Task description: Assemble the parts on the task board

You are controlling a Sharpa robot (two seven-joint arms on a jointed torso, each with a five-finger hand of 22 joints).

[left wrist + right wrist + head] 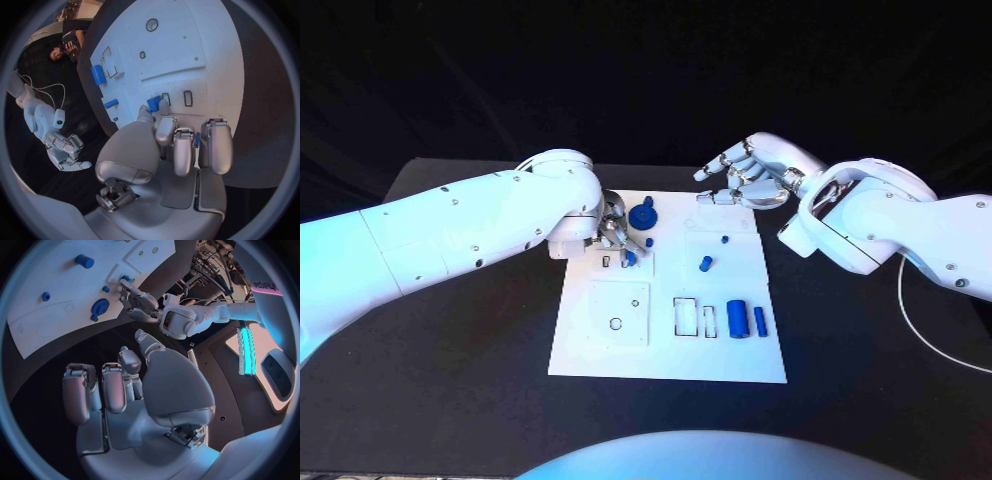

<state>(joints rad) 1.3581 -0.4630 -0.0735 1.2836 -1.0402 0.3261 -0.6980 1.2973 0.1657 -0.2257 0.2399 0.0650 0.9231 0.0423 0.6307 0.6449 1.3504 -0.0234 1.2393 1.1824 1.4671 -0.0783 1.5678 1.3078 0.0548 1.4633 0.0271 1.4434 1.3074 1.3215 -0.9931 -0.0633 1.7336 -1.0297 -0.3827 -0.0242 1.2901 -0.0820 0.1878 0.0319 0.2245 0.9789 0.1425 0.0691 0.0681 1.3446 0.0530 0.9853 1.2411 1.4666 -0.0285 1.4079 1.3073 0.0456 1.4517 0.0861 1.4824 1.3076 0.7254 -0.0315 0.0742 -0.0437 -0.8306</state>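
Judging by the task board [668, 345], assembly is partly done: a round blue knob [643, 213] stands at twelve o'clock, while two blue cylinders [737, 321] lie loose by an open slot at four o'clock. Left hand [616, 237] hovers over a small blue part [154, 103] at the board's ten o'clock slots. Right hand [750, 172] hovers over the desk [444, 400] at one o'clock, fingers curled, empty.
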